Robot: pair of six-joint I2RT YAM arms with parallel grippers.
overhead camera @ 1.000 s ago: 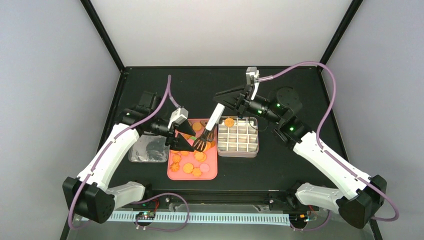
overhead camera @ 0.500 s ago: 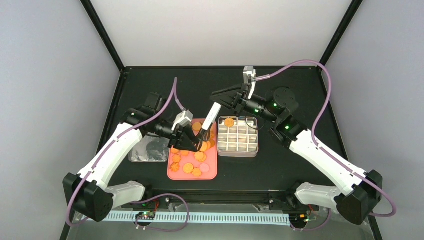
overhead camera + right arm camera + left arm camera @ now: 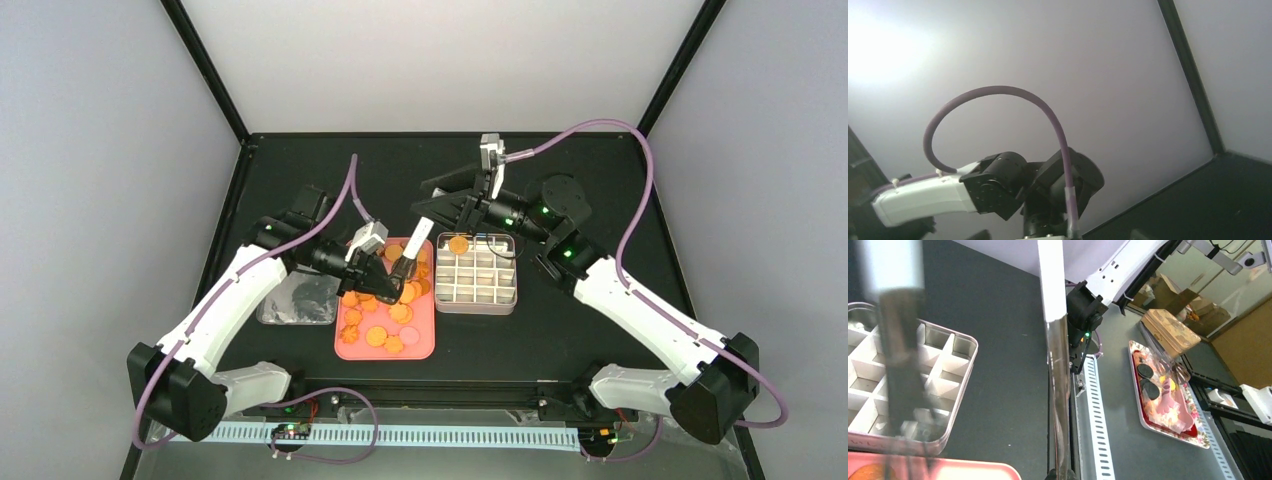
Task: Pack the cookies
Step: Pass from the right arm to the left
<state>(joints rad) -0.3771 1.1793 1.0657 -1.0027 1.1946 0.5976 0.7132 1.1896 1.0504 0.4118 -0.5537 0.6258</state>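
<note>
Top external: right pincer (image 3: 431,208) clamps tongs (image 3: 420,246) above pink tray (image 3: 431,338) far edge; left pincer (image 3: 386,286) spread unclear.

The cookies (image 3: 376,337) are mostly orange-golden, one of them pale pink, against a pink tray (image 3: 429,345). The tin (image 3: 478,307) is silver with a white grid and holds a single orange round. The tongs have white handles and metal arms. The tabletop (image 3: 580,330) is matte black and the cable (image 3: 998,90) is purple.
</note>
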